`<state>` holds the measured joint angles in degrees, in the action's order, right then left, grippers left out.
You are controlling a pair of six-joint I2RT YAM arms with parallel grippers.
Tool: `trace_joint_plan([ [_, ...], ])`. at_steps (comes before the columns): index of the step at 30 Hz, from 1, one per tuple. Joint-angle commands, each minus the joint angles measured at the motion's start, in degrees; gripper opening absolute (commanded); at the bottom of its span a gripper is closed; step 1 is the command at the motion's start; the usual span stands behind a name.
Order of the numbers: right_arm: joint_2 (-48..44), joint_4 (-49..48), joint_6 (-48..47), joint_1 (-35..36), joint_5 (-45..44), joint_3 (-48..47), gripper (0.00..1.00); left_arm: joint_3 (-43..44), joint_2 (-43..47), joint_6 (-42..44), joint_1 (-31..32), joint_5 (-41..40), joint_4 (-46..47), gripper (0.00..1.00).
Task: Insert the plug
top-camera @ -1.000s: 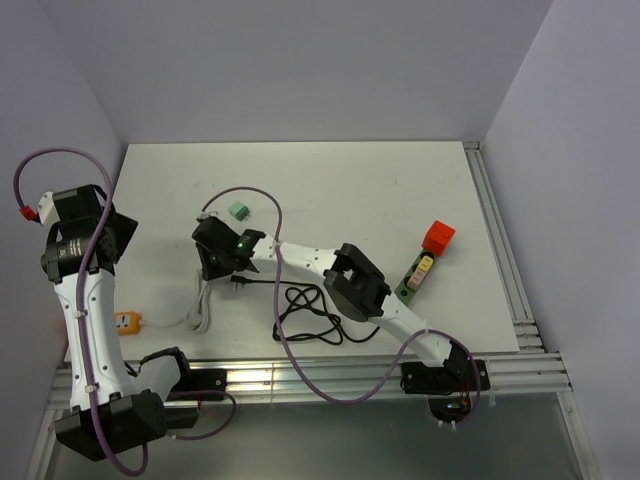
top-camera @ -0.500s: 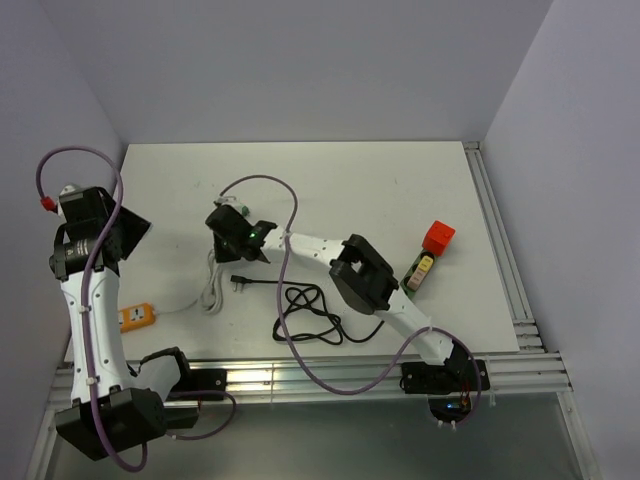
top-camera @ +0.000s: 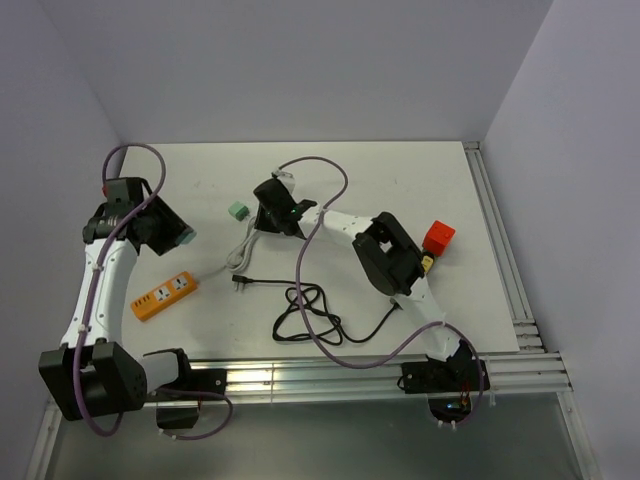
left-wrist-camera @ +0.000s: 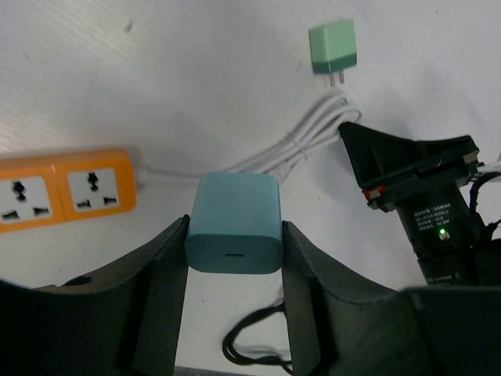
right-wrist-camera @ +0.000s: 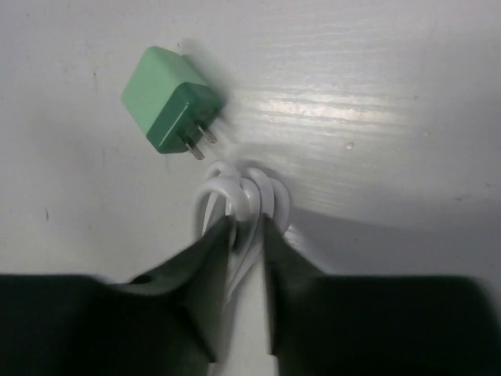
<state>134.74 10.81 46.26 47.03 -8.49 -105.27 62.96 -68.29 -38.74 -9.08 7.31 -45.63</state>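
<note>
Left wrist view showed me my left gripper [left-wrist-camera: 234,244] clamped on the teal plug [left-wrist-camera: 233,211], which it held over the table [left-wrist-camera: 156,78] near the orange power strip [left-wrist-camera: 63,188]. On the right wrist view, my right gripper [right-wrist-camera: 247,231] was pinched shut on the coiled white cable [right-wrist-camera: 262,192], close to a green adapter [right-wrist-camera: 168,110].
</note>
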Motion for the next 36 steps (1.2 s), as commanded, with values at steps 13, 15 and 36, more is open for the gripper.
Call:
trace_joint_plan([
  [13, -32.5, -3.2, -6.3, 0.5, 1.5, 25.4, 0.81, 0.9, 3.6, -11.4, 4.3, -19.8, -15.7, 0.00],
  [15, -39.1, -2.8, -7.1, 0.4, 1.5, 32.1, 0.80, -0.1, 2.2, -10.7, 4.3, -21.0, -16.8, 0.00],
  [36, -70.1, -10.5, -9.8, -2.1, 8.2, 61.0, 0.77, -4.2, 3.3, 18.3, 4.2, -3.5, -6.1, 0.00],
])
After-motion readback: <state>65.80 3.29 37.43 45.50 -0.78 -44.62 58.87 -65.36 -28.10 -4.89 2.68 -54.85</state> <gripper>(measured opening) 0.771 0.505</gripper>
